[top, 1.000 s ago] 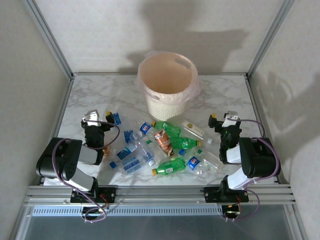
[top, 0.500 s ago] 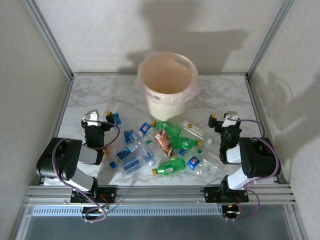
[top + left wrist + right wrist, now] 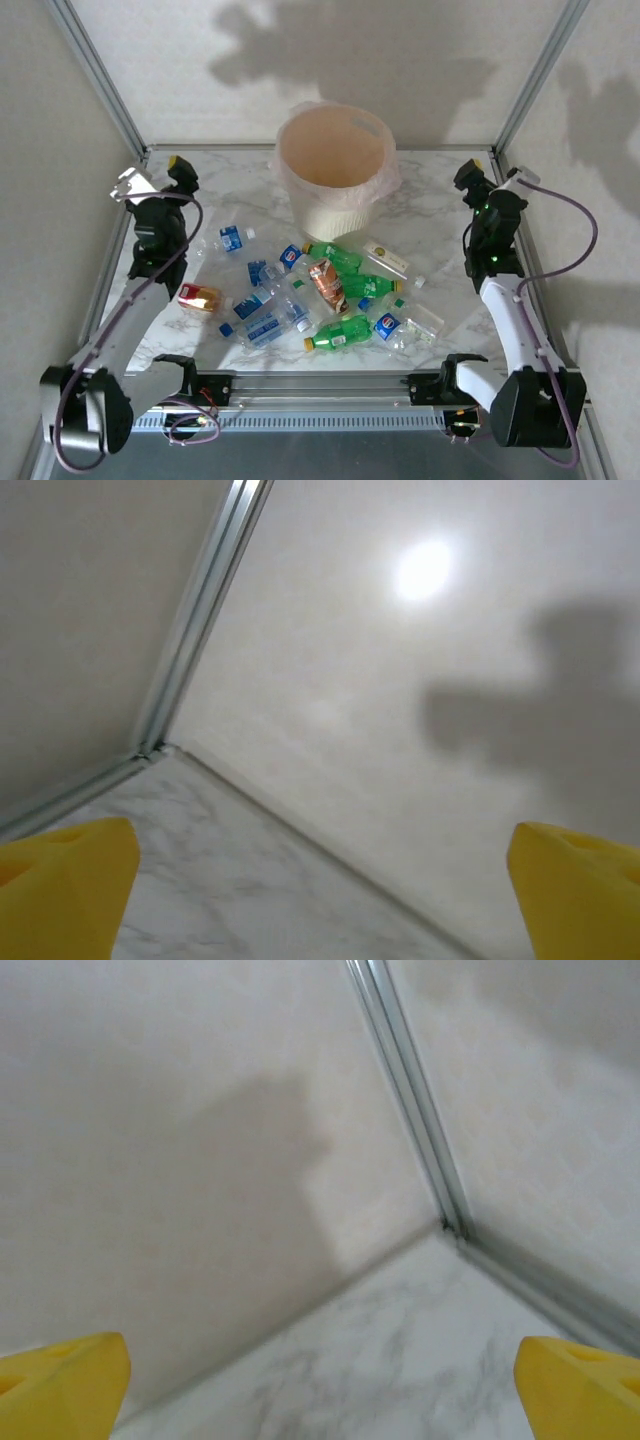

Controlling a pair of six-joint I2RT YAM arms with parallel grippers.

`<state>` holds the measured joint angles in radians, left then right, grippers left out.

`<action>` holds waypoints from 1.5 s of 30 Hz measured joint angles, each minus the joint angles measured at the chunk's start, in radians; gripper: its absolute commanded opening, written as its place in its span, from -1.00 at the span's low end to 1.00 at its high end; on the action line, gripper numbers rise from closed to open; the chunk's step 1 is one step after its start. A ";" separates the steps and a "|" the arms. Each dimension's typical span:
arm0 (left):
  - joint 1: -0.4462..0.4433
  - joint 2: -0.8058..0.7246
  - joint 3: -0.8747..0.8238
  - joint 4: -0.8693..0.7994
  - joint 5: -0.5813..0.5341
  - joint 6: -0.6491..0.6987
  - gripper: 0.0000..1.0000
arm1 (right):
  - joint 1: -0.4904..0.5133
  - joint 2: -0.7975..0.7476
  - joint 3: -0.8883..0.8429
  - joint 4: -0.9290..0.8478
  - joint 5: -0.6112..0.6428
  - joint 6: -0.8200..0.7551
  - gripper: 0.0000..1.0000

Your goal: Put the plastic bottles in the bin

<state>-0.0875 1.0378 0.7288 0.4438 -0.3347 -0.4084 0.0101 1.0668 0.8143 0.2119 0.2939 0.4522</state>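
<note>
**A:** How many grippers are there, and how do they stand?

**B:** Two. The left gripper [image 3: 155, 176] and the right gripper [image 3: 492, 178] are raised above the table [image 3: 440, 200]. Each has its fingers spread wide with nothing between them. In the left wrist view the yellow fingertips [image 3: 70, 880] sit at opposite lower corners, and the same is true in the right wrist view [image 3: 580, 1385].

**A:** And how many of the task's things?

**B:** One bin [image 3: 335, 212], lined with a thin bag [image 3: 386, 180]. It stands between the two grippers, inward of each. The plastic bottles [image 3: 300, 295] lie in one loose heap below and inward of both grippers, nearer the arm bases.
- Three green bottles [image 3: 340, 332] with yellow caps.
- One brown-orange labelled bottle [image 3: 327, 285].
- One red-and-yellow labelled bottle [image 3: 200, 297], apart from the heap on the left gripper's side.
- At least six clear bottles [image 3: 272, 322] with blue labels, though the overlap makes an exact count uncertain.

No bottle can be seen inside the bin.

**A:** What about edges and open room?

**B:** Each gripper is close to a far corner of the table. The left one faces the left corner post [image 3: 200, 610] and the right one faces the right corner post [image 3: 410, 1090], with walls close behind. Bare marble lies beneath both grippers and on either side of the bin.
</note>
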 measured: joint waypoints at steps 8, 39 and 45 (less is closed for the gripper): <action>-0.197 0.024 0.005 -0.256 0.109 -0.169 0.86 | 0.222 0.176 0.158 -0.608 -0.158 -0.003 0.81; -0.208 0.017 0.061 -0.396 0.204 -0.355 0.99 | 0.463 0.441 0.222 -0.895 -0.104 -0.102 0.97; -0.208 0.021 0.061 -0.396 0.209 -0.356 0.99 | 0.492 0.502 0.229 -0.896 -0.071 -0.112 0.98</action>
<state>-0.2951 1.0592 0.7902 0.0475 -0.1253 -0.7639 0.5018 1.5692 1.0435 -0.6842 0.2234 0.3405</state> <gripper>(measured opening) 0.993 0.988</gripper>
